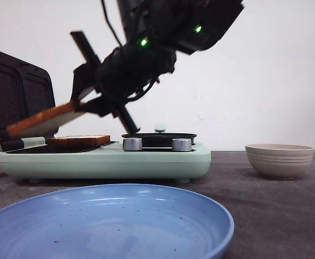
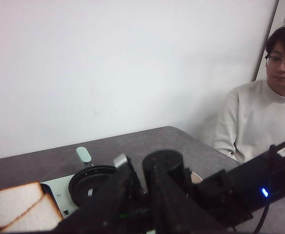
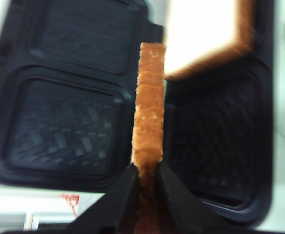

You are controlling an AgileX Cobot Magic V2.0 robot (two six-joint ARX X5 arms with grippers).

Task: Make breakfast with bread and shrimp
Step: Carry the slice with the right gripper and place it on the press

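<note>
My right gripper (image 1: 81, 108) is shut on the crust edge of one bread slice (image 1: 39, 120) and holds it tilted, low end to the left, over the sandwich plate of the mint-green breakfast maker (image 1: 109, 161). The right wrist view shows this slice edge-on (image 3: 150, 107) between the fingers of the right gripper (image 3: 146, 168). The second slice (image 1: 77, 141) lies flat on the plate and also shows there (image 3: 206, 34). Both slices appear in the left wrist view (image 2: 13, 207). No shrimp are in view. My left gripper's fingers merge with dark arm parts.
The black press lid (image 1: 17, 97) stands open at the far left. A small black pan (image 1: 158, 137) sits on the maker's right half behind two silver knobs (image 1: 132, 144). A beige bowl (image 1: 279, 159) stands right, contents hidden. A blue plate (image 1: 109, 221) is nearest. A person (image 2: 259, 117) sits beyond.
</note>
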